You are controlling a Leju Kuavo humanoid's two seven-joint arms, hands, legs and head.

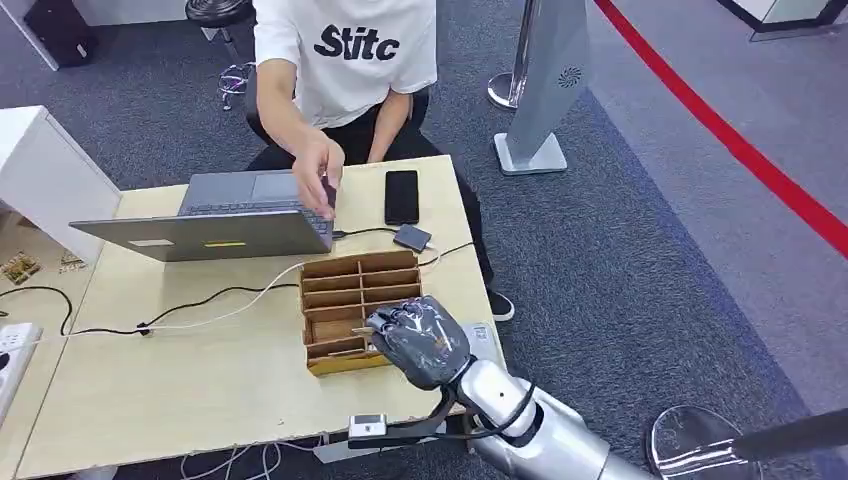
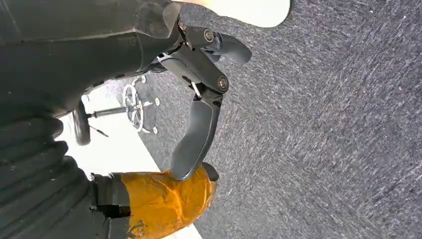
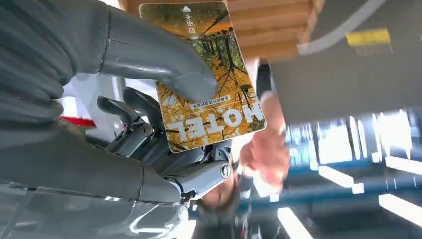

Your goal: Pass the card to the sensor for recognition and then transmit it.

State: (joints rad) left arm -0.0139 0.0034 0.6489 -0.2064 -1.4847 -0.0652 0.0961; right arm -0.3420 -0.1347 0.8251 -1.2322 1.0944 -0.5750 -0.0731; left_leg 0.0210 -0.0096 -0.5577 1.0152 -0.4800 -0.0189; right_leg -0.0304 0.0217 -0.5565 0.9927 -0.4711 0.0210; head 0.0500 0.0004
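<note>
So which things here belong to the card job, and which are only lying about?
Belong to the job:
- hotel card, pinched in the right hand
- wooden card box
- small grey reader, probably the sensor

Only lying about:
- laptop
- black phone
- power strip
- white cable

Light wood table point(image 1: 200, 380) with a laptop point(image 1: 215, 222) on it. Phone point(image 1: 401, 196) just right of the laptop, divided wooden box point(image 1: 350, 300) in front, cables point(image 1: 190, 305) trailing left.

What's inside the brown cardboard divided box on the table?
The brown cardboard divided box shows bare far slots. The right hand, pinching an orange hotel card, covers its near right slots, so those stay unseen.
</note>
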